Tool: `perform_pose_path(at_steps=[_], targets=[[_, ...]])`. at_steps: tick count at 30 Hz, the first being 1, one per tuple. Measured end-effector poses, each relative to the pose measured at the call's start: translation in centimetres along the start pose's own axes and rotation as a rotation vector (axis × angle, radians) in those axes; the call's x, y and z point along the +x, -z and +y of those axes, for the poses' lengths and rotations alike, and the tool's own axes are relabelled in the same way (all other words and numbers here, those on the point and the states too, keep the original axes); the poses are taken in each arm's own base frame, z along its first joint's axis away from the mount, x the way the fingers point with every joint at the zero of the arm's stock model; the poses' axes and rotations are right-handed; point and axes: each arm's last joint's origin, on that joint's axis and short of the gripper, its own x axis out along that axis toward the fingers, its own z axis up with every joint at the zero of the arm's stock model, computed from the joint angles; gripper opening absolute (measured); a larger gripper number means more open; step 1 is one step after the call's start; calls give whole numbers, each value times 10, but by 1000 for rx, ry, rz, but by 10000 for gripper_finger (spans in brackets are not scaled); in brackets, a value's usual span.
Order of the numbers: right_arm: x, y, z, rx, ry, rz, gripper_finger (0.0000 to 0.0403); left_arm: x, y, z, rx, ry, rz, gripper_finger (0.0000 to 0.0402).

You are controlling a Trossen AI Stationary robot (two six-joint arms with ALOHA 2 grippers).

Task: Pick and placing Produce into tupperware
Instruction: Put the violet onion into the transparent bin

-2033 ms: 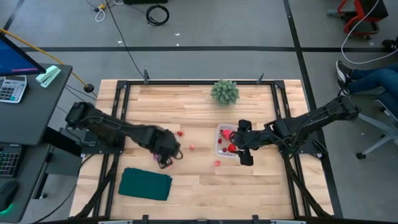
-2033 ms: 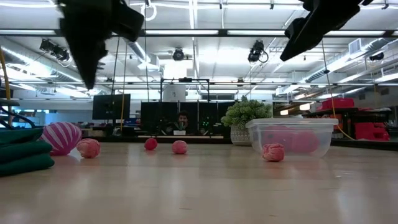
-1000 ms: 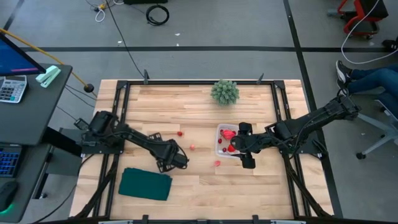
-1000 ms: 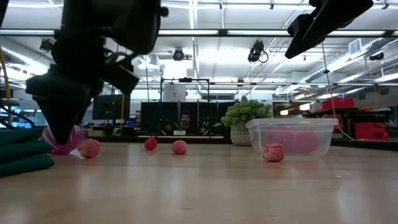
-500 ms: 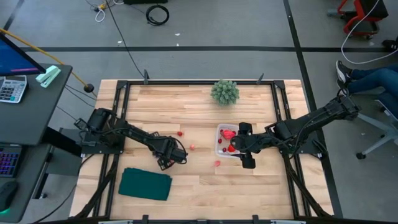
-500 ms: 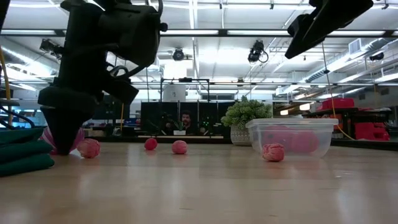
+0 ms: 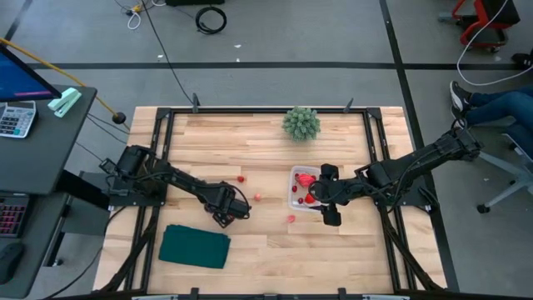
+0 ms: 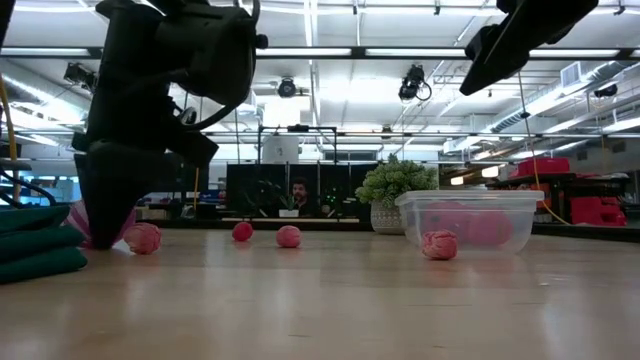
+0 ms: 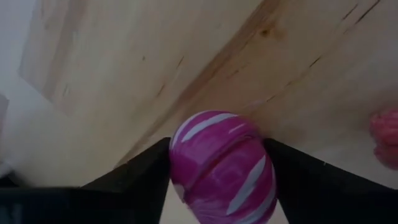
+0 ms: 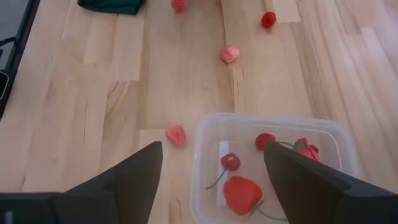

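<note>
1. Since the left gripper is down on the table, at about 9 o'clock from the middle, start there. Its two fingers press on both sides of the striped ball. The ball sits on the wood.
2. That ball looks round, smooth and light, like a hollow toy. I think it could pop out sideways if it is squeezed off-center. The best hold is across its fat middle, and that is where the fingers are now.
3. Close by, at 1 and 3 o'clock from the ball, lie small red berries. They look tiny and light, so they may roll away. Pinch each one gently from above.
4. Farther off, at 3 o'clock from the ball, sits the clear tub. Inside it are a big red piece and a few cherries. It looks thin and light, so a bump could slide it.
5. Over the tub hangs the right gripper. Its fingers are spread wide and hold nothing.
6. Farthest away, at 12 o'clock, stands a green plant.
</note>
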Motion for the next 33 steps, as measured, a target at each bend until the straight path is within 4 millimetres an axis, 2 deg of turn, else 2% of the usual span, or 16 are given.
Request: perform_pose_path(at_steps=[6,12,19,25,29,33], targets=[[0,0,0,9,1,0,290,-10,-6,-6,-26,31,-29,207],[0,0,0,2,1,-1,290,-51,-33,-25,19,196,-172,204],[-1,4,-2,17,8,44,290,-108,-74,-42,76,433,-519,200],[-6,36,0,212,29,347,290,-142,-115,-42,147,626,-887,196],[-9,50,7,213,60,421,290,-147,-135,-32,184,610,-1007,204],[-10,52,12,171,53,410,290,-124,-156,-36,163,582,-1003,212]])
